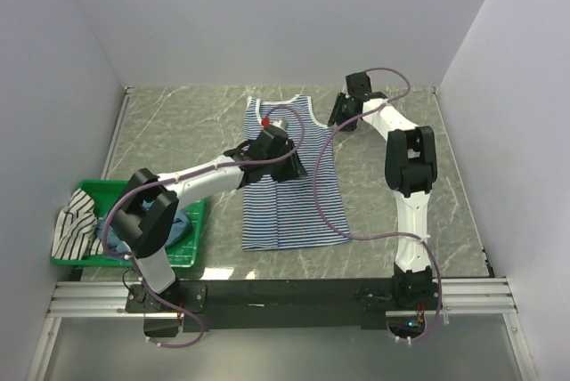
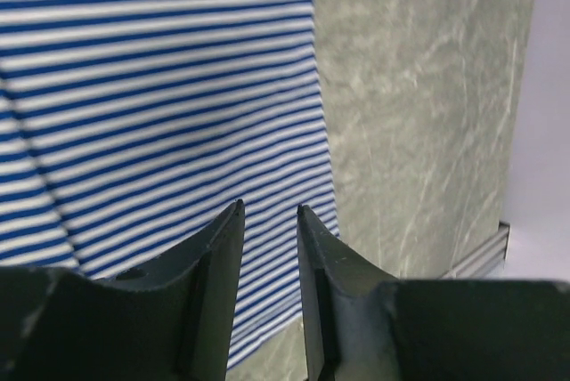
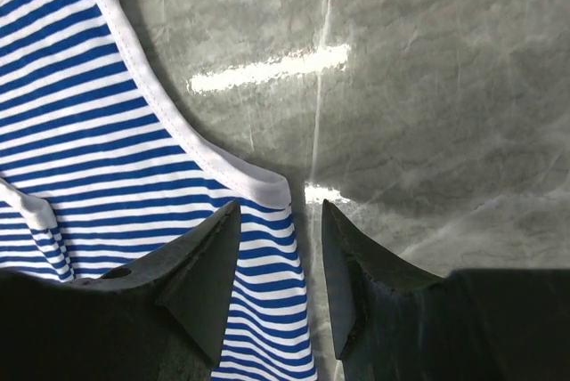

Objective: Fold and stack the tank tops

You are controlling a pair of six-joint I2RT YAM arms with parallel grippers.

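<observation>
Navy-and-white striped tank top (image 1: 294, 207): flat, mid-bench (image 1: 178, 132). Left gripper (image 2: 269, 207): parted, empty, over stripes near a side edge. Right gripper (image 3: 280, 205): parted, empty, at armhole corner. Teal tank top (image 1: 184, 219), black-and-white striped tank top (image 1: 76, 225): in green basket (image 1: 98, 187).

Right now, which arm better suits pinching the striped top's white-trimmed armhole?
Right, probably: the right fingers, open, frame the trim corner of the striped tank top; the left fingers sit over plain stripes.
</observation>
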